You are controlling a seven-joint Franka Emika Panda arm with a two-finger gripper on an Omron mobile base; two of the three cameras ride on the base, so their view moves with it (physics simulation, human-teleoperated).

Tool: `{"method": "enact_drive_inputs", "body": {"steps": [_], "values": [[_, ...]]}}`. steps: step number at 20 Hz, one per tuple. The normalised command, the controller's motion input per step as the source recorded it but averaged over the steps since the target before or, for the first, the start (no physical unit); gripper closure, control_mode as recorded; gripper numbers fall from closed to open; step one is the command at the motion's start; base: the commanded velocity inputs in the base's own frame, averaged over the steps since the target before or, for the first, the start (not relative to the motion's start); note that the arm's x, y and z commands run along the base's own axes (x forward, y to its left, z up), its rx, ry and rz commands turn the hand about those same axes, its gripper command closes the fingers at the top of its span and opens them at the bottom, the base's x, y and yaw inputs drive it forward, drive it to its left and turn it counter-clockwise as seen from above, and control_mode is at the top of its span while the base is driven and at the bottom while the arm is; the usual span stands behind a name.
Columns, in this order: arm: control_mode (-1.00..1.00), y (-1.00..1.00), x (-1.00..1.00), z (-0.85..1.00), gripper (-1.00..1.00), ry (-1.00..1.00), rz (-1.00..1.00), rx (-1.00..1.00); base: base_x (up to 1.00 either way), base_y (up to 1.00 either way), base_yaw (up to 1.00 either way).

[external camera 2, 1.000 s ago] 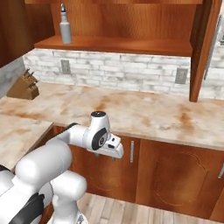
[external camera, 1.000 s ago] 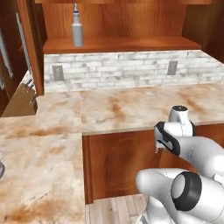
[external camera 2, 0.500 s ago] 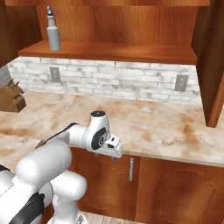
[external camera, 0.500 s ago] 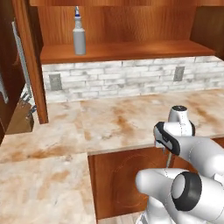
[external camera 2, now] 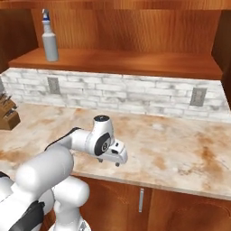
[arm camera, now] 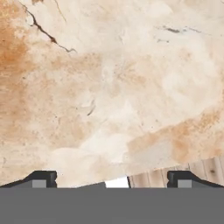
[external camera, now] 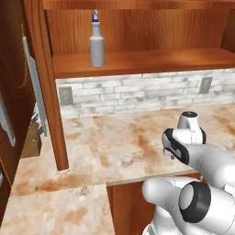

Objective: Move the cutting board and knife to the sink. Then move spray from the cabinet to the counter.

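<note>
We find the spray [external camera: 97, 42] standing upright on the lower plank shelf of the cabinet [external camera: 147, 60], toward the shelf's left end. In the right base view the same bottle [external camera 2: 49, 39] stands near the left end of the shelf [external camera 2: 135, 63], its blue-and-white nozzle at the top. The cabinet stands open; its door [external camera: 11, 96] hangs at the left edge of the left base view, with a silver bar handle [external camera: 36, 94] running down its inner edge.

Below the shelf we see a white brick backsplash [external camera 2: 126, 92] with two wall outlets [external camera 2: 53, 85] set into it. The counter [external camera: 119, 147] runs beneath the backsplash, beige with rusty blotches. A knife block [external camera 2: 8, 116] sits on the counter at the far left of the right base view, close to the backsplash.

The gripper [arm camera: 111, 179] hangs low over the front edge of the counter, pointing down at the stone surface. In the hand view its two fingertips [arm camera: 43, 178] stand far apart, at full spread, with nothing between them; we see bare counter [arm camera: 109, 87] beyond them and a strip of wooden floor [arm camera: 183, 173] past the counter edge. In the right base view the hand [external camera 2: 113, 155] sits just above the counter near its front lip, well apart from the spray.
</note>
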Motion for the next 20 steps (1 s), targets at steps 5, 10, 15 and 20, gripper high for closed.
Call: {"method": "enact_drive_inputs", "body": {"steps": [5, 10, 15, 20], "values": [[1.0, 0.0, 0.0, 0.0, -1.0, 0.0, 0.0, 0.0, 0.63, -0.05, 0.18], [1.0, 0.0, 0.0, 0.0, -1.0, 0.0, 0.0, 0.0, 0.46, -0.02, 0.09], [1.0, 0.0, 0.0, 0.0, -1.0, 0.0, 0.0, 0.0, 0.01, 0.0, 0.0], [1.0, 0.0, 0.0, 0.0, -1.0, 0.0, 0.0, 0.0, 0.0, 0.0, 0.0]]}}
